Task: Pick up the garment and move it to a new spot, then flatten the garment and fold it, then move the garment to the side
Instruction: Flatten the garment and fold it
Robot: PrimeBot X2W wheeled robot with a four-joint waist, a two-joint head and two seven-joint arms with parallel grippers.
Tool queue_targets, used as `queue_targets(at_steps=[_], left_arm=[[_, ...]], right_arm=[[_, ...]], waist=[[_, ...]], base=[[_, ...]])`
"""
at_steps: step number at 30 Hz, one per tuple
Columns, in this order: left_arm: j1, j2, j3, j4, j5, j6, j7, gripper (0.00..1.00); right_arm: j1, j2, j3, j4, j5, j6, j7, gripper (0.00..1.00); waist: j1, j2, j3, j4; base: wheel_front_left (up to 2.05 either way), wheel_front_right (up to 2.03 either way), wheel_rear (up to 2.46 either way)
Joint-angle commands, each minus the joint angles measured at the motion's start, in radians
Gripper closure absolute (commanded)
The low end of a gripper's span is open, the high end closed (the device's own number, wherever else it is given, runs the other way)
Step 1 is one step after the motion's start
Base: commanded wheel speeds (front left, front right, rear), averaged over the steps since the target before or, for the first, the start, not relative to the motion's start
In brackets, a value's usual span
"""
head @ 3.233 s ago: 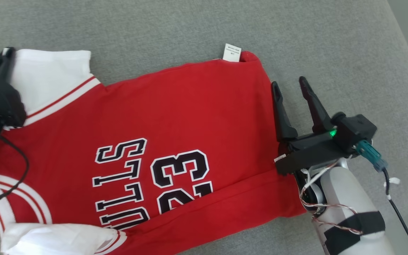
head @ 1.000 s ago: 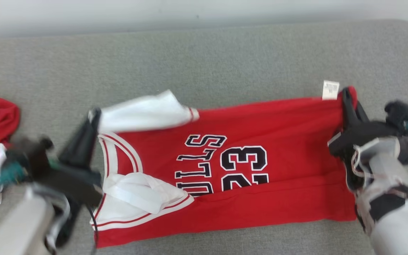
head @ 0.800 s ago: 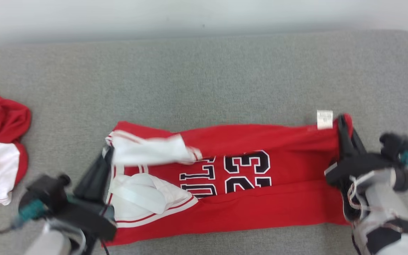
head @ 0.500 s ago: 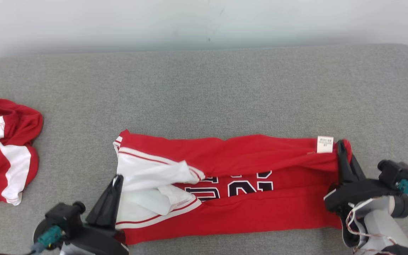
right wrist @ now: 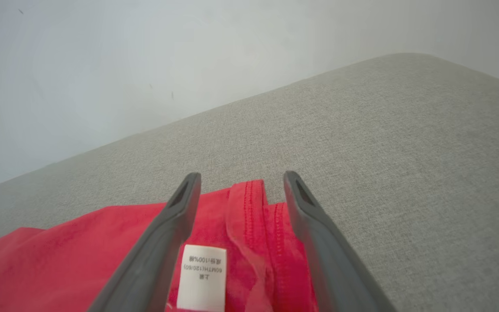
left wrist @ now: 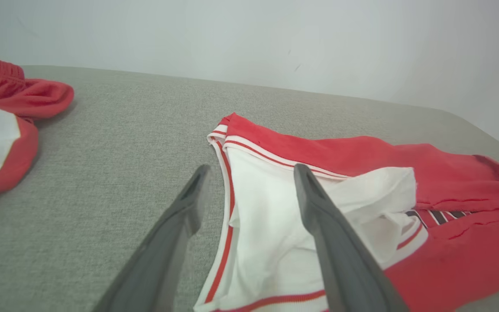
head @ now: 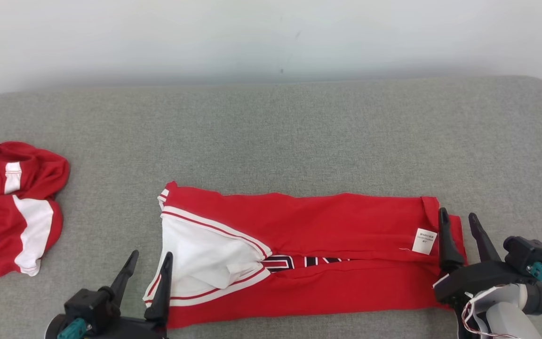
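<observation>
1. Spare red-and-white shirt (head: pixel 12 207), crumpled, far left on the grey fabric surface (head: pixel 271 127).
2. Our left pincer (head: pixel 151 255): fingers spread, gripping nothing, at the white sleeve end of the jersey (head: pixel 327 226).
3. The jersey: red, folded into a long strip, lying centre-right.
4. Our right pincer (head: pixel 457 213): spread, empty, at its labelled hem end.

A plain indoor work setup, more a test room or lab than a lived-in home, though the pictures don't settle it. A grey fabric-covered tabletop (head: pixel 271 132) with rounded corners meets a plain white wall (head: pixel 271 37). On it lie sports clothes: a red jersey (head: pixel 327 226) and a second garment (head: pixel 12 207), crumpled.
</observation>
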Motion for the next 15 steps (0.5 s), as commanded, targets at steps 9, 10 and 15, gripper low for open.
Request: queue_targets(at_steps=[9,10,15], left_arm=[[0.114,-0.072,0.129,-0.116,0.151,-0.006,-0.002,0.00],[0.128,-0.080,0.142,-0.133,0.171,-0.006,-0.002,0.00],[0.195,-0.120,0.218,-0.205,0.258,-0.005,-0.002,0.00]], right_arm=[[0.076,-0.020,-0.035,-0.014,-0.033,-0.003,-0.001,0.00],[0.081,-0.023,-0.040,-0.008,-0.039,-0.003,-0.001,0.00],[0.087,-0.029,-0.049,0.037,-0.067,-0.003,-0.001,0.00]], waist=[[0.0001,0.0001,-0.051,0.017],[0.0001,0.0001,-0.056,0.020],[0.0001,0.0001,-0.072,0.029]], base=[[0.00,0.00,0.00],[0.00,0.00,0.00],[0.00,0.00,0.00]])
